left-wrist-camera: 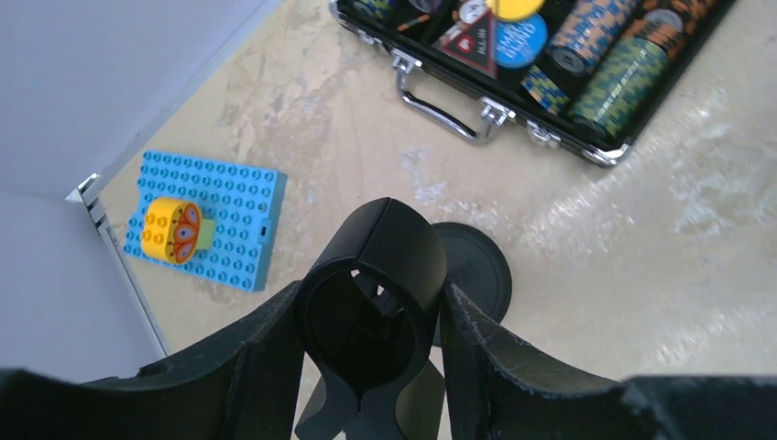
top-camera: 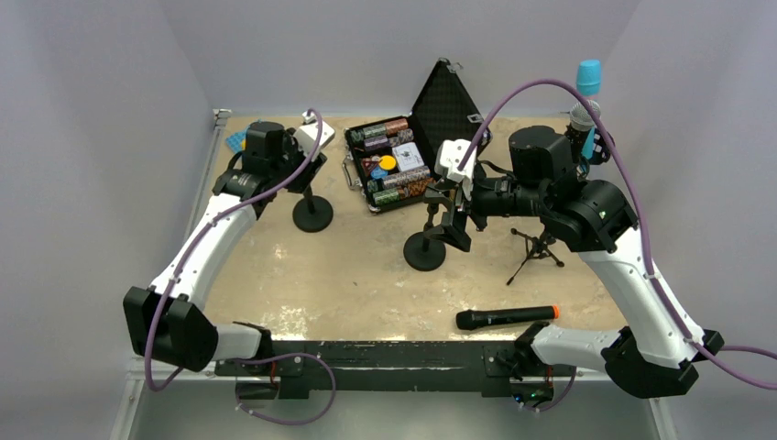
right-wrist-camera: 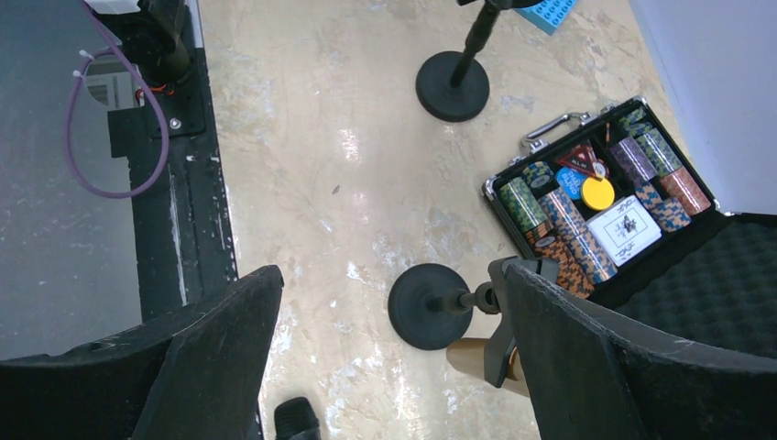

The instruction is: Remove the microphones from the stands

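My left gripper (left-wrist-camera: pixel 371 307) is shut on the empty black clip (left-wrist-camera: pixel 385 257) of the left stand (top-camera: pixel 312 214); nothing sits in that clip. Over the middle stand (top-camera: pixel 424 249) my right gripper (right-wrist-camera: pixel 389 275) hangs wide open, with the stand's clip (right-wrist-camera: pixel 499 321) just inside its right finger (right-wrist-camera: pixel 586 348). A tan cylinder (right-wrist-camera: pixel 476 359) sits in that clip; I cannot tell more of it. A black microphone (top-camera: pixel 507 317) with an orange end lies loose on the table near the front. In the top view the left gripper (top-camera: pixel 307 165) and right gripper (top-camera: pixel 449 220) stand far apart.
An open case of poker chips (top-camera: pixel 394 163) lies at the back centre. A small tripod (top-camera: pixel 541 247) stands right of the middle stand. A blue-capped microphone (top-camera: pixel 586 92) is at the back right. A blue brick plate (left-wrist-camera: pixel 203 220) lies by the left wall.
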You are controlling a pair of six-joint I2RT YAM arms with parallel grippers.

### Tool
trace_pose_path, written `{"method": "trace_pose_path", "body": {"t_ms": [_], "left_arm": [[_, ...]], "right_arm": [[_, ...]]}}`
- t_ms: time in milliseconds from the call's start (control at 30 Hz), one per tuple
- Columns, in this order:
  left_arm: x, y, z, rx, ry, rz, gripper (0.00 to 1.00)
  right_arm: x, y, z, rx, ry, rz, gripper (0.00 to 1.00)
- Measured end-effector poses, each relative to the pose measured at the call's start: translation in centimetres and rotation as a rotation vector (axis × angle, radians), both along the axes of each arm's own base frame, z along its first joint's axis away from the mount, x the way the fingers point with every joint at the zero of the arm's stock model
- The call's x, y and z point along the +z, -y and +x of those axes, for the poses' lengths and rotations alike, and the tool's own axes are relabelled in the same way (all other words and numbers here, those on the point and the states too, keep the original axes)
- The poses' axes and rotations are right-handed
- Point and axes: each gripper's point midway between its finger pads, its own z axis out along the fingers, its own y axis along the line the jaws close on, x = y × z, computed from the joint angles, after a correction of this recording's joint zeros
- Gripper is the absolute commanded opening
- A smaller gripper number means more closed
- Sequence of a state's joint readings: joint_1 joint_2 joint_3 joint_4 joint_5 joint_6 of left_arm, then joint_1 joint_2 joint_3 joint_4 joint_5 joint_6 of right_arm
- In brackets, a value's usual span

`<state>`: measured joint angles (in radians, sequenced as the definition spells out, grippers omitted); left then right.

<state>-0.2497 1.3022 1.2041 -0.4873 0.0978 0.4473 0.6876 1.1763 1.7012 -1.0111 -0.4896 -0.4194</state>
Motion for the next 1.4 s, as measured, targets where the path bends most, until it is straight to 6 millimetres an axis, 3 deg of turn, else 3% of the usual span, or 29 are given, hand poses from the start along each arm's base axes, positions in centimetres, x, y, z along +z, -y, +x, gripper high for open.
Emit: {"method": "trace_pose_path", "body": {"t_ms": [300, 433, 533, 667, 800, 967, 1133, 1400], "left_arm": [[0.5, -0.9, 5.0, 0.085, 0.025, 0.032, 0.00], [0.5, -1.4, 6.2, 0.109, 0.026, 0.032, 0.01], [0.5, -1.4, 6.1, 0.109, 0.022, 0.032, 0.16], [0.4, -1.5, 6.0, 0.111, 0.017, 0.033, 0.51], [0.4, -1.8, 5.8, 0.127, 0.011, 0.037, 0.99], [1.3, -2.7, 5.1, 0.167, 0.023, 0.036, 1.00], [4.9, -2.7, 4.0, 0.160, 0.114, 0.000, 1.00], [10.3, -1.2, 0.9, 0.081, 0.224, -0.119, 1.00]], "right_arm": [[0.6, 1.1, 0.3, -0.061, 0.003, 0.016, 0.95], [1.6, 2.5, 1.7, -0.160, 0.001, 0.041, 0.98], [2.1, 3.8, 3.0, -0.254, -0.009, 0.059, 0.98], [2.0, 5.9, 5.0, -0.399, -0.036, 0.086, 0.99], [-0.1, 7.3, 6.5, -0.497, -0.091, 0.074, 0.99], [-2.8, 7.3, 8.5, -0.544, -0.149, 0.041, 0.99], [-3.9, 6.7, 10.1, -0.544, -0.157, 0.035, 0.97], [-5.0, 5.8, 11.0, -0.507, -0.148, 0.046, 0.80]]}}
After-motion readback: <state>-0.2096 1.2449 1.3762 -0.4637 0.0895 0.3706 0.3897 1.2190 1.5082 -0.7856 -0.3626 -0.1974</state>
